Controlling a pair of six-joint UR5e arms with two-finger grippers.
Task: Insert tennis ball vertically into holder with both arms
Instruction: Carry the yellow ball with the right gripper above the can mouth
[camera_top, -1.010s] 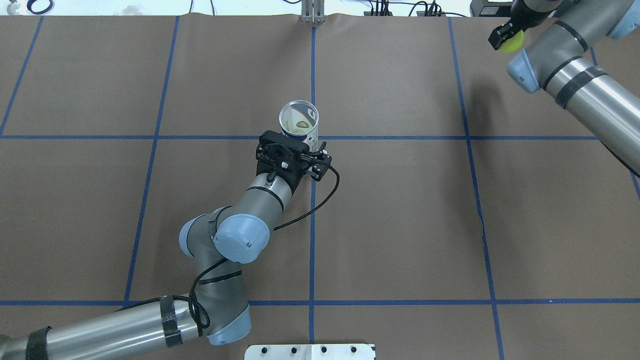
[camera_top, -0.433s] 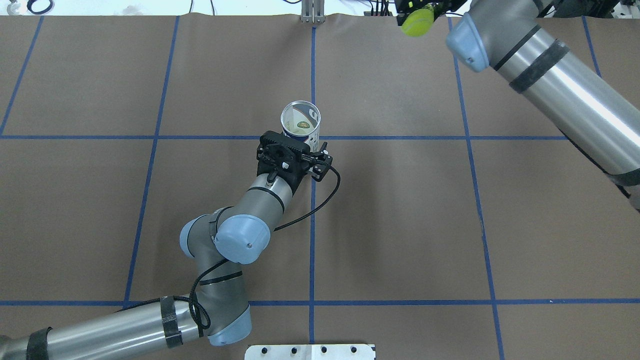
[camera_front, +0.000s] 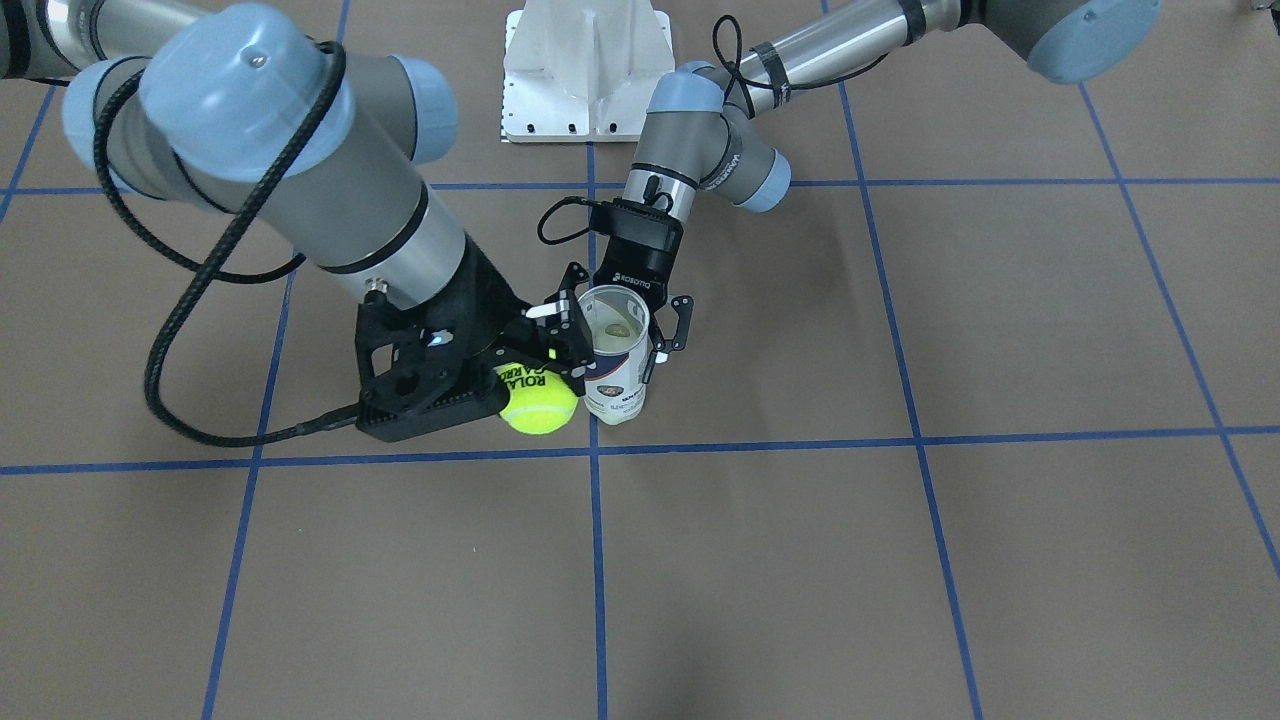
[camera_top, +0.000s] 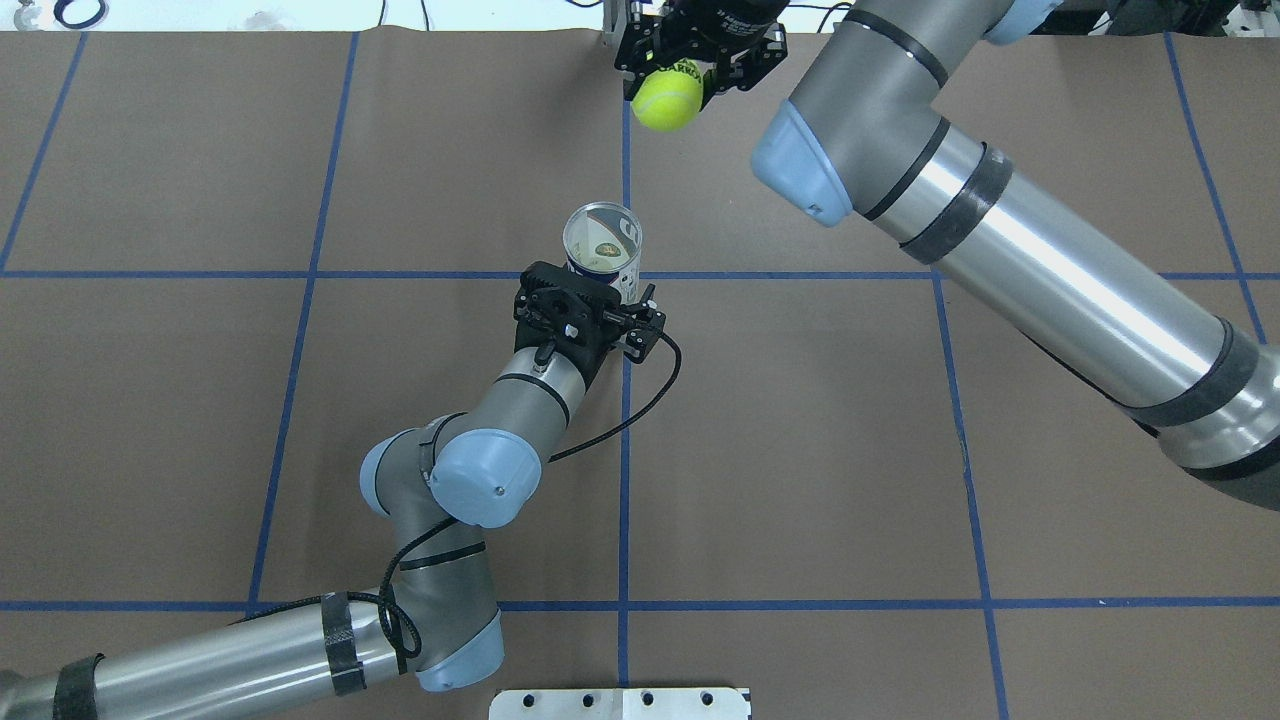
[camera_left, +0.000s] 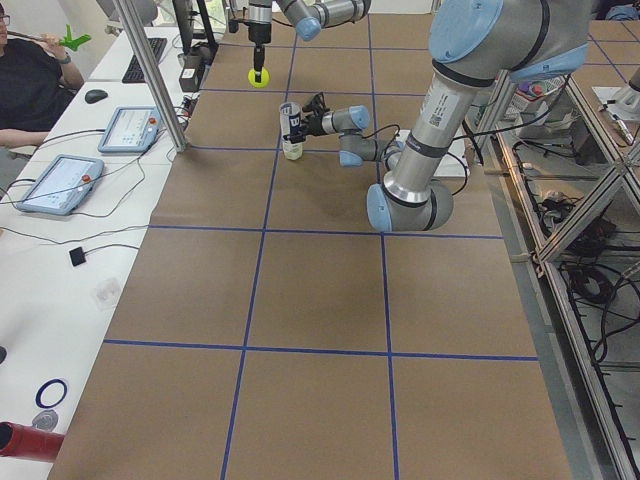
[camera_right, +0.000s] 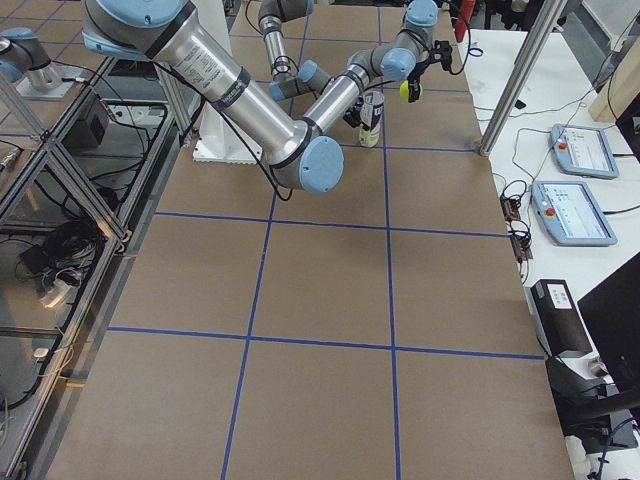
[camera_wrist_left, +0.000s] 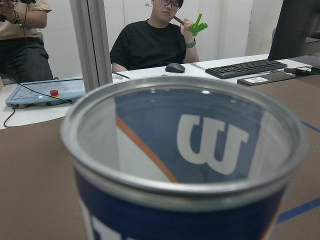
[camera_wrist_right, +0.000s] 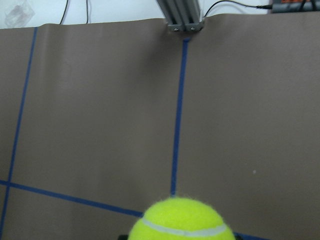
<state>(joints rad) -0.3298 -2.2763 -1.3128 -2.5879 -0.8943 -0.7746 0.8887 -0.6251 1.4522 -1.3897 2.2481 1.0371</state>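
The holder (camera_top: 601, 240) is a clear can with a navy and white "W" label, standing upright with its mouth open near the table's middle. It fills the left wrist view (camera_wrist_left: 185, 160). My left gripper (camera_front: 628, 330) is open around it from the robot's side. My right gripper (camera_top: 690, 72) is shut on a yellow-green tennis ball (camera_top: 668, 98) and holds it in the air beyond the can, near the far edge and the centre line. In the front view the ball (camera_front: 538, 400) hangs beside the can (camera_front: 616, 360). The right wrist view shows only the ball's top (camera_wrist_right: 181, 220).
A white pedestal (camera_front: 585, 70) stands at the robot's edge. An aluminium post (camera_top: 625, 25) rises at the far edge, just behind the ball. Beyond it, a white desk holds tablets (camera_left: 130, 128) and a keyboard, with one operator seated and one standing there.
My right arm has swung left along the far edge with the ball, from the far right corner to the centre line. The left arm and the can have not moved.
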